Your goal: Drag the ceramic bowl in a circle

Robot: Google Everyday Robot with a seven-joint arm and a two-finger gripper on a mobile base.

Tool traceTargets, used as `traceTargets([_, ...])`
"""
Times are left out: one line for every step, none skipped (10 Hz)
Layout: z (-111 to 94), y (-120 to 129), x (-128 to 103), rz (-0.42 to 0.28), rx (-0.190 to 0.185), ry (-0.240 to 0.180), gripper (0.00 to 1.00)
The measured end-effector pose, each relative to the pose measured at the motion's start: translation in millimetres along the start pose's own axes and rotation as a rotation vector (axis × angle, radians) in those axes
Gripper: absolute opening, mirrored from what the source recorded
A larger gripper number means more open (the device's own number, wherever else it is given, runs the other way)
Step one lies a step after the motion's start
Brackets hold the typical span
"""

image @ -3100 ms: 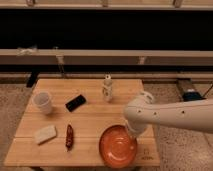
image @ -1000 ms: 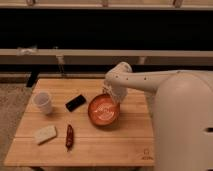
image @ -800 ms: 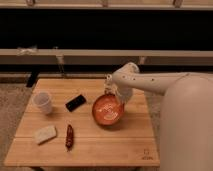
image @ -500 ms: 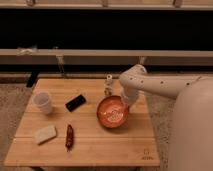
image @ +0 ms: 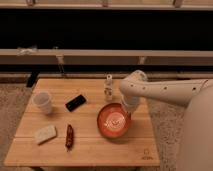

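The ceramic bowl (image: 113,120) is a wide, shallow, glossy orange-red dish on the right half of the wooden table (image: 30,150), toward the front. My white arm reaches in from the right, and the gripper (image: 129,107) points down at the bowl's far right rim. The wrist hides where it meets the rim.
A small white bottle (image: 108,87) stands just behind the bowl. A black phone (image: 75,102), a white cup (image: 42,102), a pale sponge (image: 45,134) and a dark red chili (image: 69,136) lie on the left half. The table's right edge is close to the bowl.
The bowl has slid with the gripper from the table's centre rightward and toward the front, after moving up from the front right corner earlier. The arm swung right with it.
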Motion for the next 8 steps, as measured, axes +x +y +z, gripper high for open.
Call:
traceTargets([1,0,6,-0.012,0.003,0.012,0.01])
traceTargets([3,0,12,-0.020,0.007,0.019,0.05])
traceTargets([4,3,15,-0.026,0.006,0.025,0.15])
traceTargets([4,6,17,-0.034,0.005,0.026,0.23])
traceTargets([4,14,16,-0.047,-0.009,0.017,0.37])
traceTargets([4,17,16,-0.056,-0.020,0.012,0.45])
traceTargets([3,20,15,-0.067,-0.031,0.009,0.53])
traceTargets([3,27,12,-0.085,-0.047,0.007,0.64])
